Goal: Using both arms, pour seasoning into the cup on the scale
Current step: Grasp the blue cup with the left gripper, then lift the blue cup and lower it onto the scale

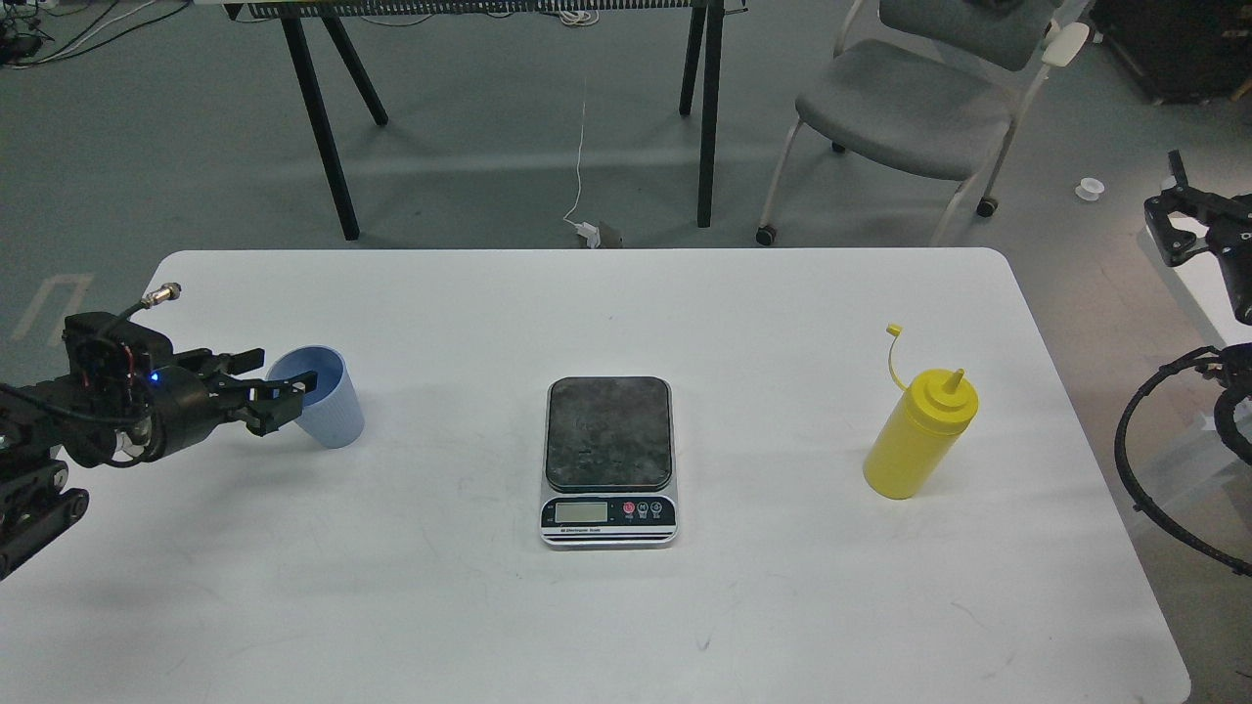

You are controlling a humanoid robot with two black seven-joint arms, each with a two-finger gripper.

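The light blue cup [331, 411] stands upright on the left of the white table [626, 303]. My left gripper [282, 379] is low over the table at the cup's left side, its fingers spread, with one fingertip in front of the cup's rim; I cannot tell if it touches. The scale [608, 460] lies at the table's middle with nothing on its dark platform. The yellow seasoning bottle [919, 435] stands upright at the right, its tethered cap off the nozzle. My right gripper [1179, 215] hangs off the table's right edge, far from the bottle, small and dark.
A grey chair [910, 98] and the black legs of another table [709, 108] stand on the floor beyond the far edge. Cable loops of my right arm [1135, 440] hang beside the table's right edge.
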